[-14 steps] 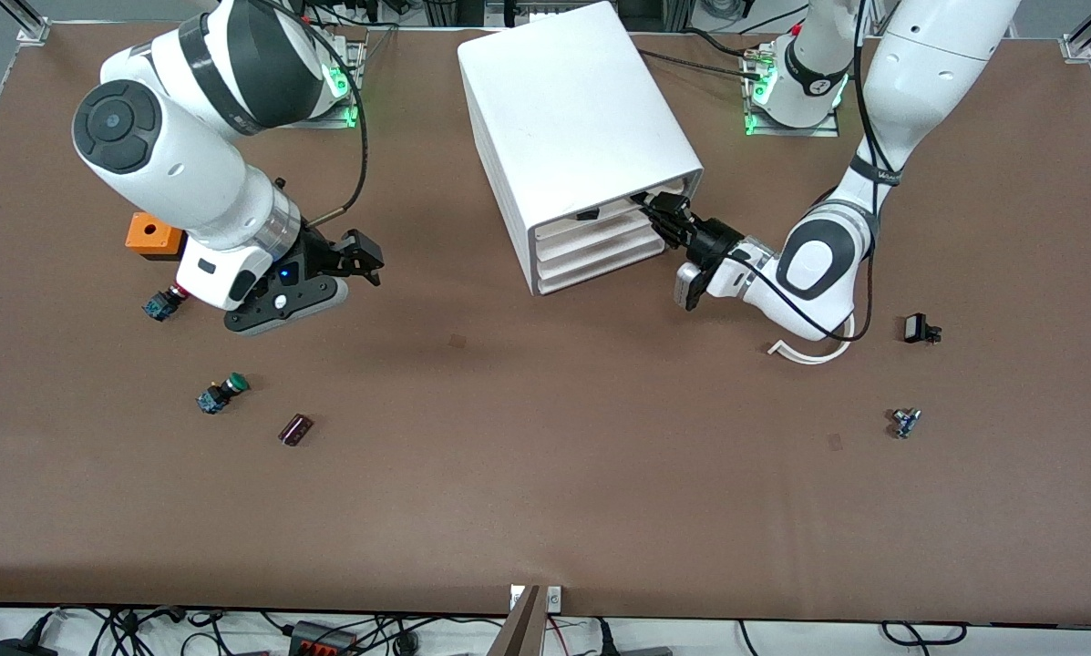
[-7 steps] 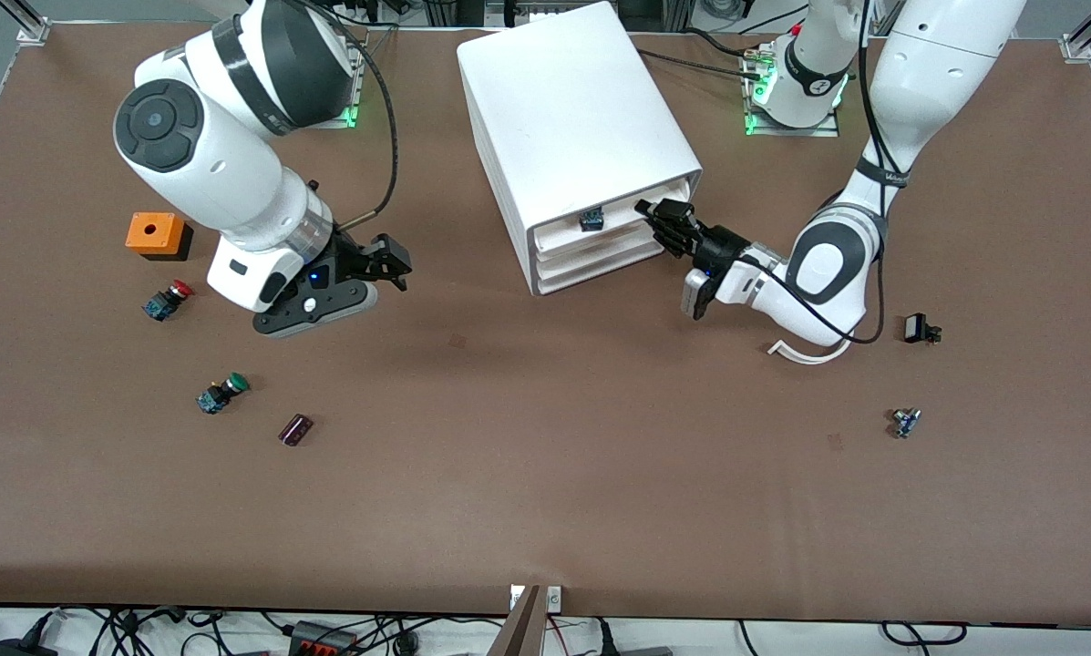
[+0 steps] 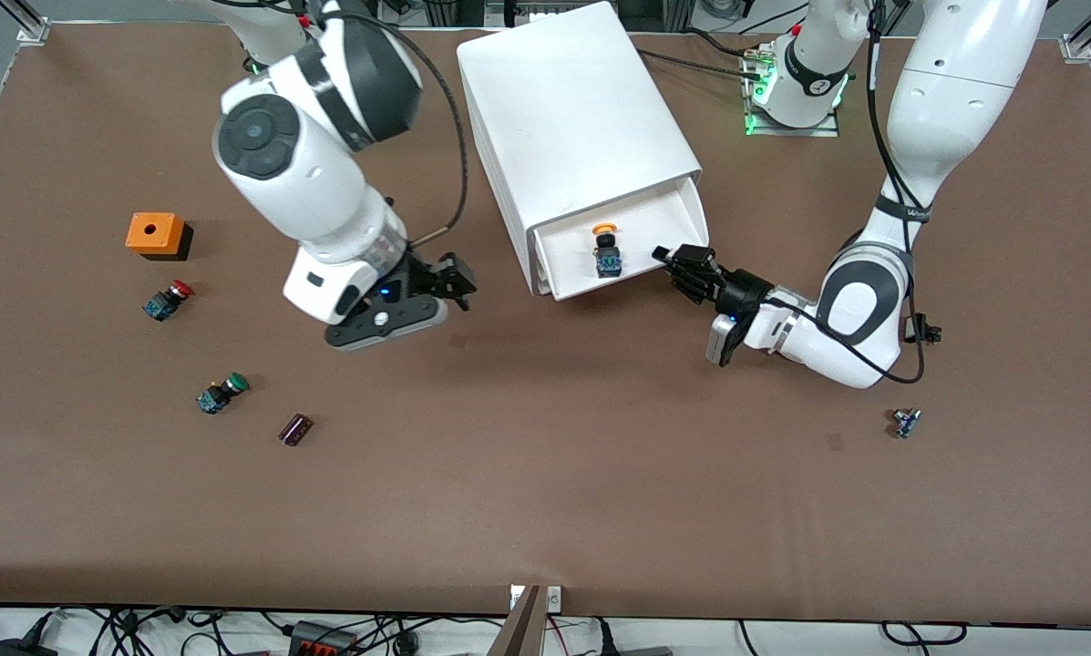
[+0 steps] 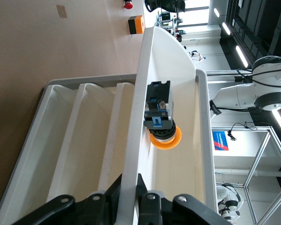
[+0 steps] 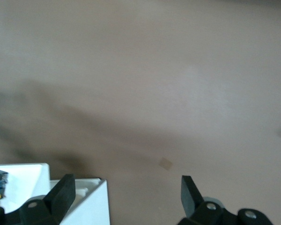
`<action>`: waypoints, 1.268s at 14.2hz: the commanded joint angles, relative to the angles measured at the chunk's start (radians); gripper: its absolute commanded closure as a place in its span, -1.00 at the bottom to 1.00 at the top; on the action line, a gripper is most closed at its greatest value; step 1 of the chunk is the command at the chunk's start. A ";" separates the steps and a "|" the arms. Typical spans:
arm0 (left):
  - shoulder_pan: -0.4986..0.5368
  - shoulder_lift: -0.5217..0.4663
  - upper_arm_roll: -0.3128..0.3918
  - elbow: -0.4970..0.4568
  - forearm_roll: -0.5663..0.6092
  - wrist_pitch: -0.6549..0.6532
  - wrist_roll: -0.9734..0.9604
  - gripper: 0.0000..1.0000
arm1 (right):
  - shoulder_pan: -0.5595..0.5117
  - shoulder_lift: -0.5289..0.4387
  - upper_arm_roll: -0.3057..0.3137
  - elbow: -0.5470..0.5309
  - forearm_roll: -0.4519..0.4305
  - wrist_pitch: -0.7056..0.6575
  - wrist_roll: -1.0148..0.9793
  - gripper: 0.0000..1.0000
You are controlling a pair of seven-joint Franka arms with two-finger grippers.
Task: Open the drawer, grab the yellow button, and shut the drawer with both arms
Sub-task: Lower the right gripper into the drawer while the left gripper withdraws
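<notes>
The top drawer (image 3: 659, 228) of the white cabinet (image 3: 572, 100) is pulled out. The button (image 3: 607, 252) with the orange-yellow cap lies in it, cap toward the cabinet. My left gripper (image 3: 675, 261) is shut on the drawer's front wall at the corner toward the left arm's end. In the left wrist view the wall (image 4: 139, 117) runs between that gripper's (image 4: 129, 187) fingers, with the button (image 4: 160, 119) just inside. My right gripper (image 3: 454, 278) is open and empty over the table beside the cabinet, toward the right arm's end. Its view (image 5: 126, 192) shows the cabinet's corner (image 5: 79, 204).
An orange box (image 3: 155, 234), a red-capped button (image 3: 169, 300), a green-capped button (image 3: 222, 393) and a small dark part (image 3: 295, 429) lie toward the right arm's end. Small parts (image 3: 906, 422) lie toward the left arm's end. Three lower drawers (image 4: 75, 140) are shut.
My left gripper has pulled the top drawer out toward the front camera, baring the button. My right arm has swung toward the cabinet.
</notes>
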 commanded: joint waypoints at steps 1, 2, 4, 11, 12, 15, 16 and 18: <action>0.004 0.030 0.006 0.048 0.024 0.021 -0.002 -1.00 | 0.051 0.043 -0.008 0.063 0.014 0.026 0.047 -1.00; 0.013 0.024 0.006 0.049 0.024 0.015 -0.006 -1.00 | 0.071 0.045 -0.008 0.074 0.012 0.026 0.064 -1.00; 0.039 -0.016 0.006 0.054 0.056 -0.012 -0.087 -1.00 | 0.104 0.051 -0.009 0.093 0.011 0.026 0.071 -1.00; 0.068 -0.094 -0.005 0.311 0.482 -0.120 -0.610 -1.00 | 0.228 0.172 -0.008 0.218 0.012 0.069 0.117 -1.00; 0.059 -0.111 -0.010 0.334 0.564 -0.126 -0.640 -1.00 | 0.243 0.198 -0.008 0.243 0.012 0.069 0.129 -1.00; 0.059 -0.157 -0.017 0.361 0.769 -0.152 -0.658 -1.00 | 0.283 0.256 -0.013 0.292 0.008 0.069 0.172 -1.00; 0.059 -0.177 -0.014 0.373 0.828 -0.157 -0.658 -1.00 | 0.303 0.266 -0.017 0.297 0.003 0.069 0.175 -1.00; 0.060 -0.214 -0.013 0.413 0.994 -0.158 -0.658 -1.00 | 0.317 0.279 -0.019 0.297 0.002 0.068 0.187 -1.00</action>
